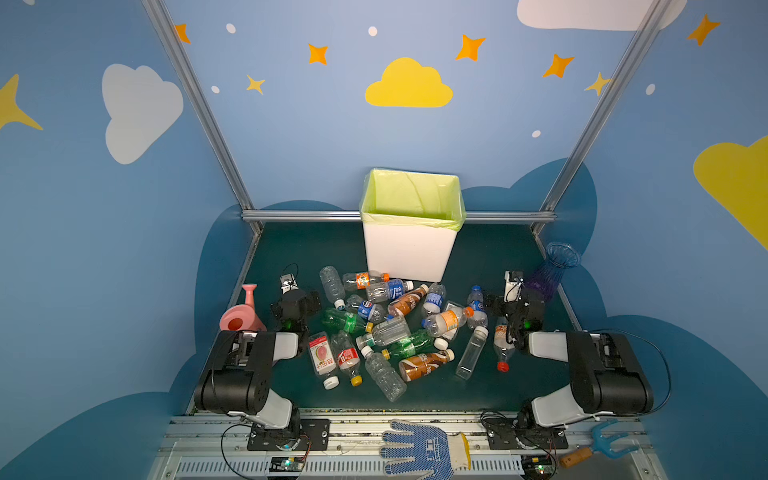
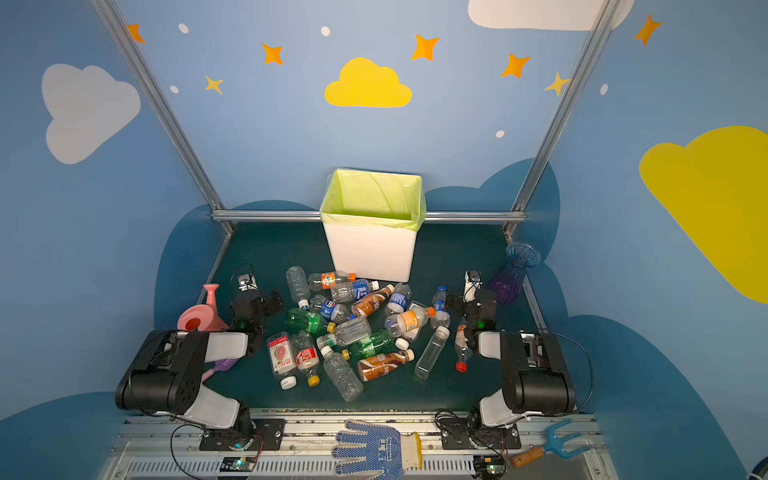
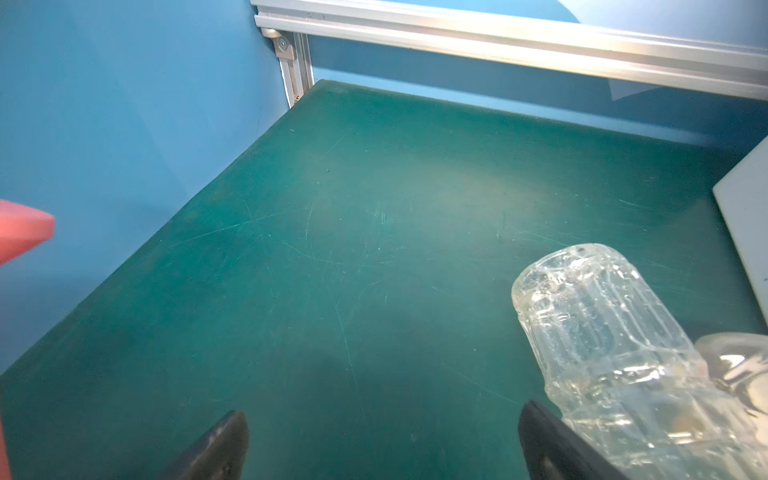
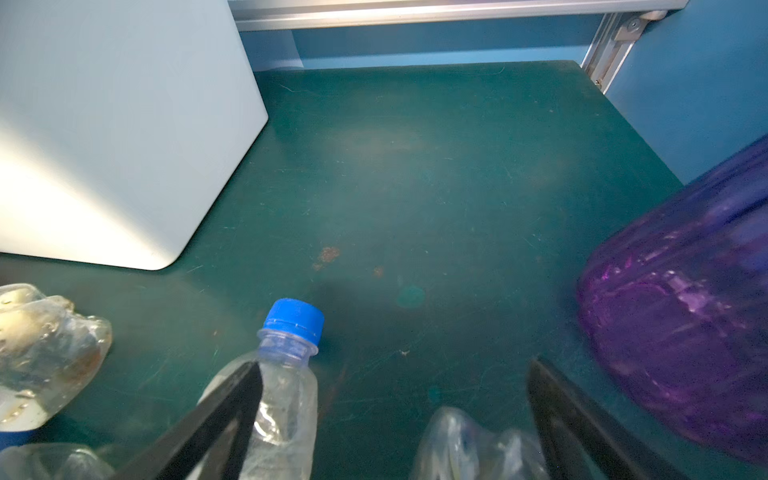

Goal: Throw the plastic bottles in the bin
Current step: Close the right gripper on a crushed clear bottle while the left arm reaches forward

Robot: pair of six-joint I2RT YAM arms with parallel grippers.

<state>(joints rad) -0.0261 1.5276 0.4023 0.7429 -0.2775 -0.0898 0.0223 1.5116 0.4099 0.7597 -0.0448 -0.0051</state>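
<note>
Several plastic bottles [image 1: 395,328] [image 2: 353,332], clear, green and brown, lie in a heap mid-table. Just behind the heap stands the bin [image 1: 409,253] [image 2: 370,253], white with a yellow-green bag over its rim. My left gripper [image 1: 296,300] [image 3: 382,436] hovers open at the heap's left edge with only bare mat between its fingers; a clear ribbed bottle [image 3: 598,332] lies just outside one finger. At the heap's right edge my right gripper [image 1: 514,302] [image 4: 395,365] is open. A blue-capped bottle [image 4: 286,374] lies against one finger, and a crumpled clear bottle [image 4: 469,444] sits low between the jaws, ungripped.
A pink watering can [image 1: 241,316] stands left of the left arm. A ribbed blue-purple vase [image 1: 548,274] [image 4: 673,324] is close beside the right gripper. A blue-dotted glove [image 1: 419,449] and a blue hand fork [image 1: 602,442] lie on the front rail. Aluminium frame posts border the mat.
</note>
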